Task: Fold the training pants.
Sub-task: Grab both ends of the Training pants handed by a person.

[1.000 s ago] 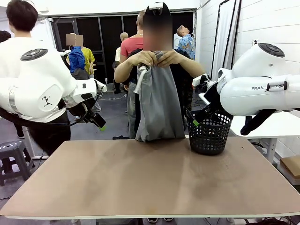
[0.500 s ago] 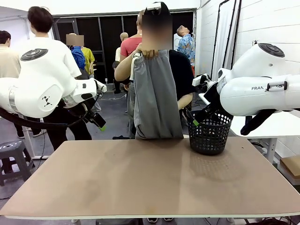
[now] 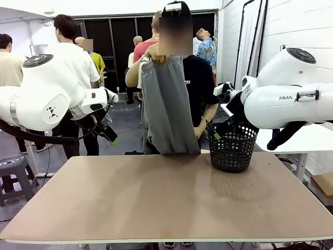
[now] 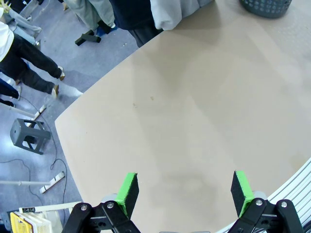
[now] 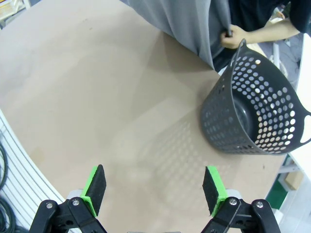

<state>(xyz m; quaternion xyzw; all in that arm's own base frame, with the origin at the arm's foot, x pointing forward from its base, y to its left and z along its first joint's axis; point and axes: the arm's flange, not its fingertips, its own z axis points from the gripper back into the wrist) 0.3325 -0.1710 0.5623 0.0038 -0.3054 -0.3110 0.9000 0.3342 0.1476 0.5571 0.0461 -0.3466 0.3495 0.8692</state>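
The person at the far side of the table holds the light grey training pants [image 3: 166, 109] up by the waistband with one hand, the legs hanging down to the table's far edge. The pants' lower hems show in the left wrist view [image 4: 177, 12] and the right wrist view [image 5: 192, 19], where the person's other hand [image 5: 233, 36] grips the fabric. My left gripper [image 4: 183, 191] hovers open high over the brown table [image 3: 166, 203], nothing between its green pads. My right gripper [image 5: 153, 188] is likewise open above the table, near the basket.
A black mesh basket [image 3: 231, 148] stands on the table's far right, [image 5: 255, 116] close to my right gripper. Both white arms [image 3: 47, 99] [image 3: 286, 96] hang raised at the table's sides. Several people stand behind, and a grey stool [image 3: 15, 174] sits on the floor at left.
The person has let go of the top of the pants with one hand, now holding them up with one raised hand. Both arms stay still.
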